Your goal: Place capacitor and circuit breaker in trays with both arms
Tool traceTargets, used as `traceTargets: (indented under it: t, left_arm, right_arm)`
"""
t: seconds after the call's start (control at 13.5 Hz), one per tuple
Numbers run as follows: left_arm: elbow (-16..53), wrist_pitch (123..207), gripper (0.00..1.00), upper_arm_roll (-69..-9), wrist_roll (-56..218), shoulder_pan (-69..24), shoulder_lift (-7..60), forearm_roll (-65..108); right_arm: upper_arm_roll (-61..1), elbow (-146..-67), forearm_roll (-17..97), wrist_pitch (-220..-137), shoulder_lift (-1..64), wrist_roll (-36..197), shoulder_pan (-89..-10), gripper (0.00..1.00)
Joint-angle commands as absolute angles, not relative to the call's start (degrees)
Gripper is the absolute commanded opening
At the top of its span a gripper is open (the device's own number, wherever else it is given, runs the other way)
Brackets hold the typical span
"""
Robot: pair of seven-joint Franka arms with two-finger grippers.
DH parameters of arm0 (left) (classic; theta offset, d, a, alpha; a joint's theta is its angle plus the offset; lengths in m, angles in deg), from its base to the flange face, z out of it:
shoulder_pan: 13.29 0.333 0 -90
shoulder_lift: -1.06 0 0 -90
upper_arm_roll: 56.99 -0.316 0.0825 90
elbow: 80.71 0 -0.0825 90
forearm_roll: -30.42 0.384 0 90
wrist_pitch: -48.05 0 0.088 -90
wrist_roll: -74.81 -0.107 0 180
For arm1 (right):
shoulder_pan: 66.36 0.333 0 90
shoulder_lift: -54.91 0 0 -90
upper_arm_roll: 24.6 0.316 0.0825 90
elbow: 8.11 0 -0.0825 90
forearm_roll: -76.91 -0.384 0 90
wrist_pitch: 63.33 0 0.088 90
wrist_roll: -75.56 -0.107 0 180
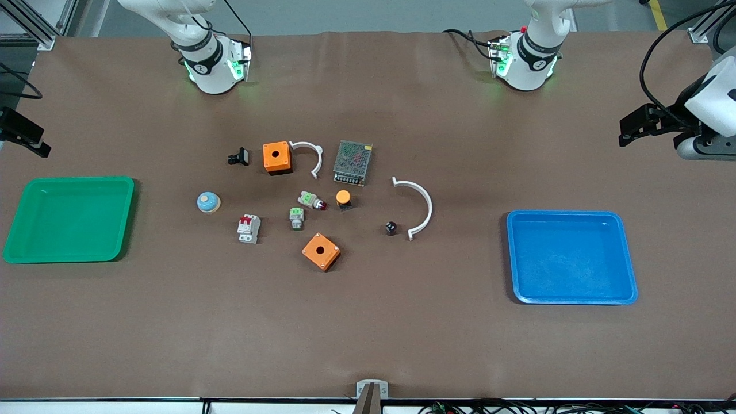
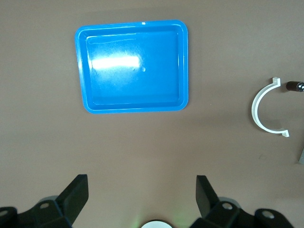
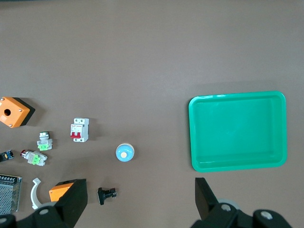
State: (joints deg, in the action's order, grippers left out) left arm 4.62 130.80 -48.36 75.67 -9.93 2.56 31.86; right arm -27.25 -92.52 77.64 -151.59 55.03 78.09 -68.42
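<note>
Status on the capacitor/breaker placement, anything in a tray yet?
Nothing done: green tray and blue tray hold nothing. Nothing in hand: left gripper and right gripper hang open, high over the table. Left: capacitor by the larger white clamp, and circuit breaker, both untouched.

- The front view looked down from high across the table [image 1: 368, 345], facing both bases.
- Each wrist view looked straight down from well above; the left shared the blue tray [image 2: 81, 71], the right the green tray [image 3: 237, 164].

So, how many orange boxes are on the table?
2. One orange box lies beside the small white arc; the other lies nearer the front camera. None seems hidden.
</note>
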Motion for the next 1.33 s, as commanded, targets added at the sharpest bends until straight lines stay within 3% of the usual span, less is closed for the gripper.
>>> traceTargets:
  t: [0.0, 0.67, 0.96, 1.26]
  left_arm:
    - [4.4, 129.8, 1.0, -48.0, 73.5, -9.4, 2.2, 31.2]
    - [3.0, 131.4, 1.0, -47.4, 78.0, -11.2, 4.8, 31.2]
    - [7.5, 139.6, 1.0, -46.6, 91.0, -18.0, 9.3, 31.1]
    - [7.8, 146.7, 1.0, -46.6, 95.5, -23.4, 16.7, 31.2]
  right_arm:
    - [-27.0, -91.1, 77.8, -151.0, 54.3, 77.8, -67.9, 1.0]
    - [-27.0, -91.2, 77.3, -151.1, 53.7, 77.6, -67.9, 1.0]
    - [-26.9, -91.1, 76.6, -151.4, 50.4, 77.0, -63.8, 1.0]
    - [-26.9, -91.1, 75.7, -152.1, 45.7, 77.0, -60.6, 1.0]
